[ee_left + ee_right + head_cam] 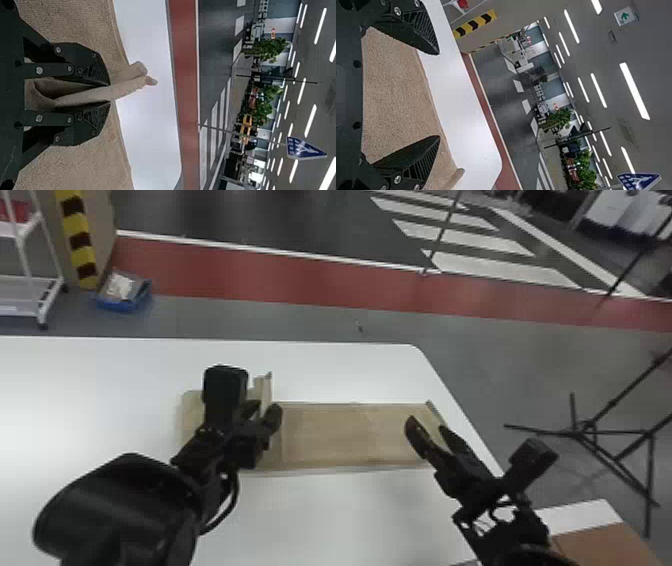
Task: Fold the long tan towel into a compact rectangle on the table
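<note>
The tan towel (345, 435) lies lengthwise across the white table, its right end edge slightly raised. Toward its left part, my left gripper (262, 412) is shut on a fold of the towel that stands up between its fingers. The left wrist view has the left gripper (109, 93) pinching that ridge of cloth (130, 81), with flat towel on both sides. Over the towel's right end, my right gripper (425, 430) stands open. In the right wrist view the fingers of the right gripper (438, 95) are wide apart, with flat towel (395, 95) between and beneath them.
The white table (320, 370) extends far to the left; its right edge runs close beside the towel's right end. Off that side, a black tripod stand (590, 430) is on the floor. A brown box (605, 547) sits at the lower right, near the right arm.
</note>
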`<state>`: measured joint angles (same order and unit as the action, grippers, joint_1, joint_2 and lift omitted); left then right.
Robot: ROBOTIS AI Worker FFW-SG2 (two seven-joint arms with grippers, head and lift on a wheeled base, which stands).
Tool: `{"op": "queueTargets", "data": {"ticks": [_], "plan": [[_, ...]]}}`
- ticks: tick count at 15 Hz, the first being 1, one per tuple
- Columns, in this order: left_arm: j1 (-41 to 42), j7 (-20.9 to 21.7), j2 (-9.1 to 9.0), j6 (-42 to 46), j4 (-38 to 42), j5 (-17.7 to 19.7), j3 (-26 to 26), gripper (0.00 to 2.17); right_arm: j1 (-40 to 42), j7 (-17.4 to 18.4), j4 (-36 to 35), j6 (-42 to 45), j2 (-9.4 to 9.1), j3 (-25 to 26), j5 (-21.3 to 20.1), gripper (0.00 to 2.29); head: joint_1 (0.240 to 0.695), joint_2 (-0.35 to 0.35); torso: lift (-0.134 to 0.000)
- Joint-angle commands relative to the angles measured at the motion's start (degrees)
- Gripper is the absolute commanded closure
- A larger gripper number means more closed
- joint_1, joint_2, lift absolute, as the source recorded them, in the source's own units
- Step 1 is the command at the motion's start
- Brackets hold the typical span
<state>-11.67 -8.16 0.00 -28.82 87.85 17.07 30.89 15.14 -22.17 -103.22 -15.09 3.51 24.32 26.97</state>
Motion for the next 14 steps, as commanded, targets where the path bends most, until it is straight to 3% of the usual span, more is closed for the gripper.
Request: {"op": "queueTargets", "data": {"ticks": [1, 5, 7, 8, 9, 11, 14], "plan": [[2.36, 1.83, -0.15, -0.15, 2.59, 1.12, -1.01, 0.03, -0.72, 0.55, -0.13, -0.34, 0.01, -1.99, -0.96, 0.14, 0.695, -0.35, -0.123], [10.62, 4.03, -0.15, -0.15, 11.64, -1.08, -5.31, 0.03, -3.62, 3.09, -0.75, -2.1, -0.34, -8.85, -5.53, 0.14, 0.695, -0.35, -0.123], [13.78, 1.21, -0.15, -0.15, 17.09, -5.38, -8.04, 0.03, -5.29, 5.56, -0.66, -2.45, -0.52, -14.03, -8.69, 0.15, 0.695, -0.35, -0.123], [15.8, 0.6, 0.0, -0.15, 20.43, -5.21, -11.2, 0.03, -6.35, 7.31, -0.49, -2.45, -0.61, -16.85, -10.45, 0.19, 0.695, -0.335, -0.123], [18.0, 0.86, 2.29, 0.38, 22.89, -4.86, -14.19, 0.03, -7.31, 8.19, 0.13, -2.45, -0.87, -18.6, -11.94, 0.21, 0.695, -0.297, -0.123], [21.78, 0.77, 4.83, 8.99, 24.56, -5.38, -19.64, 0.03, -10.3, 8.28, 2.94, -3.33, -1.57, -21.94, -14.58, 0.22, 0.695, -0.217, -0.123], [26.17, 2.62, 5.89, 12.16, 25.35, -5.38, -25.53, 0.03, -14.43, 10.39, 7.78, -3.5, -1.75, -25.64, -17.74, 0.23, 0.695, -0.042, -0.123]]}}
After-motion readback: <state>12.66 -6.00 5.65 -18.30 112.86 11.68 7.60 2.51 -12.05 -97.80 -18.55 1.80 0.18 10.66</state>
